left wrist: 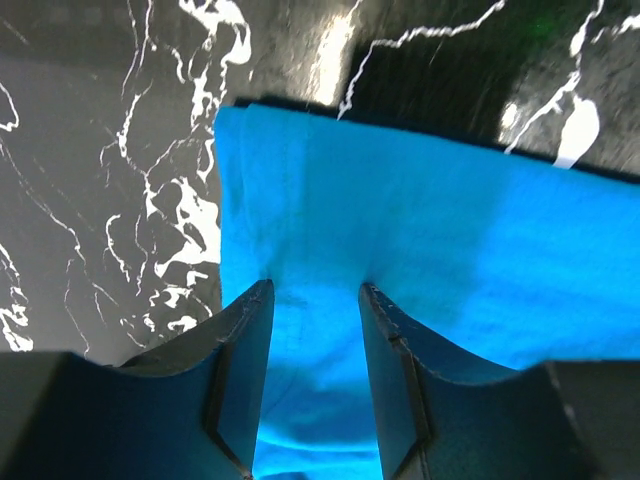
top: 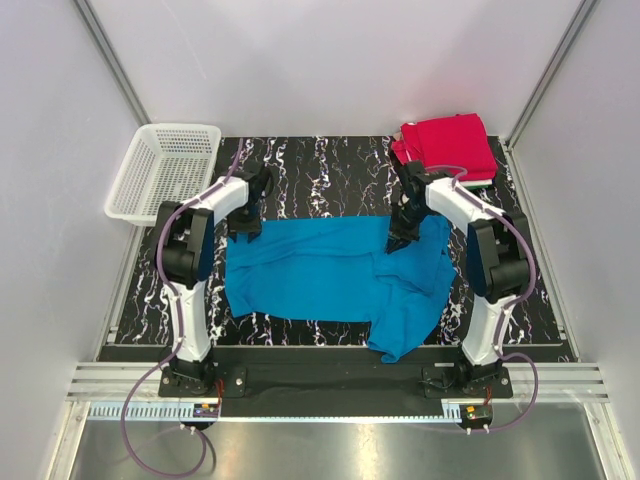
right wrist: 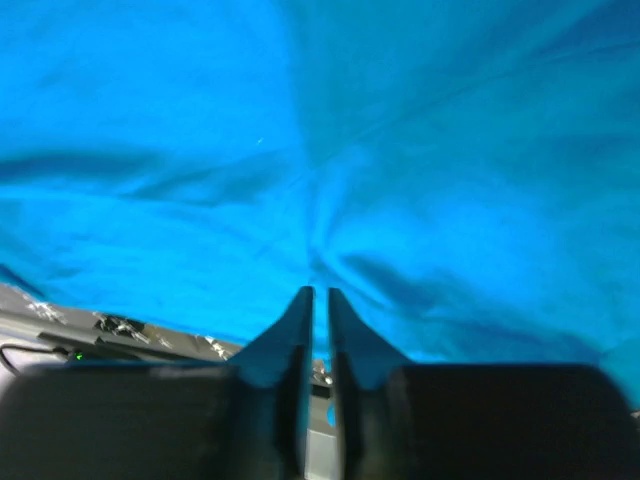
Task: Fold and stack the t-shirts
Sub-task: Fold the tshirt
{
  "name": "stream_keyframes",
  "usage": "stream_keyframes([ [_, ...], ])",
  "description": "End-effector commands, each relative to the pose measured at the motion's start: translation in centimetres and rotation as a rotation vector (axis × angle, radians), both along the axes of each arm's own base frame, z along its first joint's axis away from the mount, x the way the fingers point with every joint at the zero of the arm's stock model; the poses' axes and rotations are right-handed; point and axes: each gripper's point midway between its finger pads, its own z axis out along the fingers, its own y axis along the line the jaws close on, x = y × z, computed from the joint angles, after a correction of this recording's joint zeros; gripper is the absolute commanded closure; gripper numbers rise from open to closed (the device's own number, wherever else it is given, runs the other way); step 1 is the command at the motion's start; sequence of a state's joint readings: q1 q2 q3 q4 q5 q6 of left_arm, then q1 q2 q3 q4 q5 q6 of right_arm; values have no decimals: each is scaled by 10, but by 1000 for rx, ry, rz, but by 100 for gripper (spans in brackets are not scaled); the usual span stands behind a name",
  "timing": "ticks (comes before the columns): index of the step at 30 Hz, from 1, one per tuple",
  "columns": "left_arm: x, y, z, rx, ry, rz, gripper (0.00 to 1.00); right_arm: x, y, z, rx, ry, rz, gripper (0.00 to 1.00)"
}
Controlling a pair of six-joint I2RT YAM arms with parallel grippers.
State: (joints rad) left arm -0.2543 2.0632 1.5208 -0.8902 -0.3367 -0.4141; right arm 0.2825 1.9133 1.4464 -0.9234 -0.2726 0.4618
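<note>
One big bright-blue t-shirt (top: 320, 275) was spread across the middle of the black marbled table top (top: 330, 170). It was mostly flat on its left half and rumpled into thick folds on the right, with one part trailing toward the near edge.

The left gripper (left wrist: 315, 290) was at the shirt's far left corner. Its fingers were set fairly wide, tips pressed into the cloth, which showed in the gap between them.

The right gripper (right wrist: 320, 292) was just above the far right part, fingers closed to a sliver, with no fabric between them.

Off in the far right corner sat a neat folded stack, a red t-shirt (top: 450, 145) on top with a green one (top: 482, 183) peeking out underneath — right behind the right arm. A white mesh basket (top: 165, 170) sat beyond the table's far left corner, well apart from the shirt.
</note>
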Motion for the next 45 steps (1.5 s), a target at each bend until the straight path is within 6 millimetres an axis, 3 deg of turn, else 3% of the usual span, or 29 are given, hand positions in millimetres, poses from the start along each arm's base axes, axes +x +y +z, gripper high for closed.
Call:
stream_keyframes([
  [1, 25, -7, 4, -13, -56, -16, 56, 16, -4, -16, -58, -21, -24, 90],
  [3, 26, -7, 3, -10, -57, -16, 58, 20, -8, -26, -88, -12, -25, 99],
  [14, 29, 6, -8, 41, -31, 25, 82, 9, -27, -63, -209, 87, -35, 100],
  [24, 33, 8, -7, 33, -8, 46, 90, -9, -47, -68, -309, 143, -27, 100],
  [26, 33, 6, -4, 17, -5, 50, 93, -10, -49, -65, -318, 148, -24, 100],
  [27, 33, 5, -5, 11, 2, 50, 100, -10, -49, -63, -316, 148, -20, 100],
  [36, 31, -8, 1, -72, 73, 63, 100, -3, -48, -42, -292, 135, -3, 100],
  [41, 33, -12, 7, -92, 72, 60, 100, 11, -42, -33, -260, 93, 18, 88],
  [42, 33, -13, 10, -98, 66, 58, 99, 18, -41, -24, -250, 52, 11, 85],
  [44, 34, -14, 16, -111, 53, 53, 84, 28, -43, -12, -231, -2, -12, 81],
  [45, 33, -16, 23, -122, 41, 47, 81, 37, -43, 1, -216, -60, -31, 81],
])
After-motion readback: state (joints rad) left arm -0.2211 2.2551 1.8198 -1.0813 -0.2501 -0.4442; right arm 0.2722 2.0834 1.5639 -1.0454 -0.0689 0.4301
